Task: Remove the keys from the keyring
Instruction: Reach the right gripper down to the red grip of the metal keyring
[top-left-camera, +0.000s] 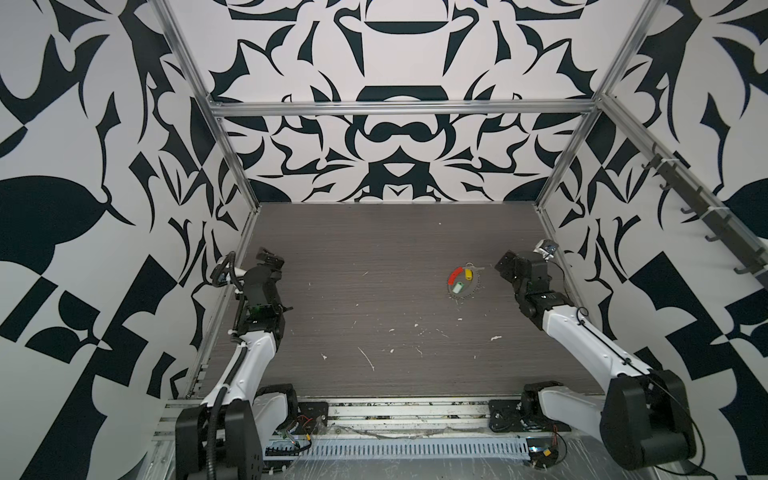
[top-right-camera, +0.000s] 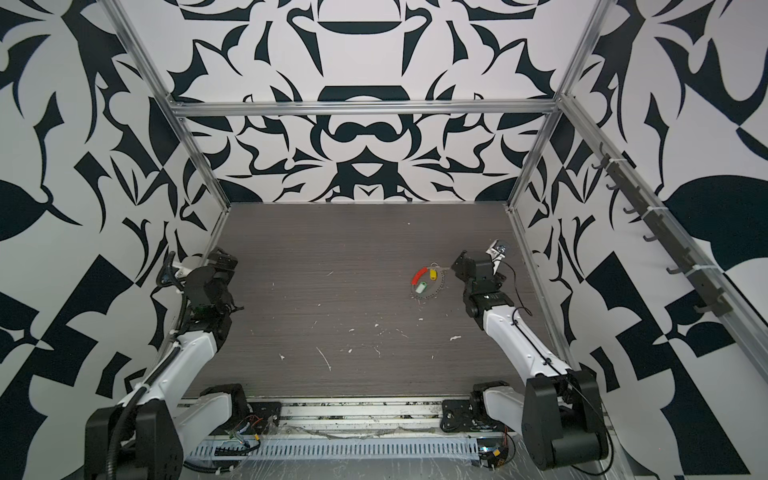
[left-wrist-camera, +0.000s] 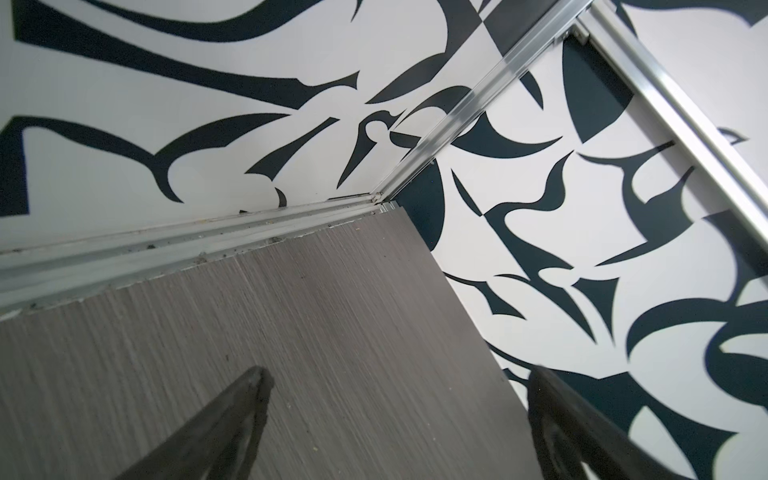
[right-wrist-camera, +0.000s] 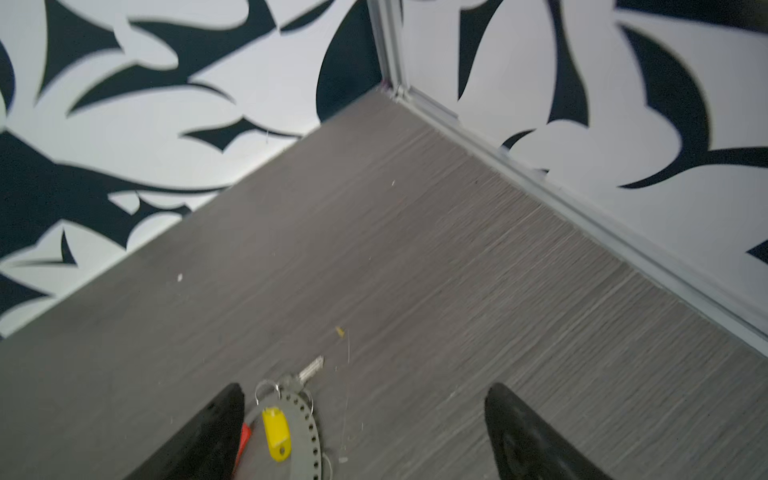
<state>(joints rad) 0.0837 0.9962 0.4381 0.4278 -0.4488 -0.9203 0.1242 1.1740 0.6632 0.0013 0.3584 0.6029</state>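
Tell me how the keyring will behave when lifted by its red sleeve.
The keyring looks thin and lies flat, so it is probably stiff, light, and awkward to get under. The yellow tag and its key splay loosely off it, so they will likely dangle and swing. Pushed, it should slide rather than roll.

The keyring (top-left-camera: 455, 273) (red sleeve) lies flat, both tagged keys (top-left-camera: 468, 274) on it.

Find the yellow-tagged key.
In both top views the yellow-tagged key lies right of centre, on the keyring beside its red sleeve, near the right gripper.
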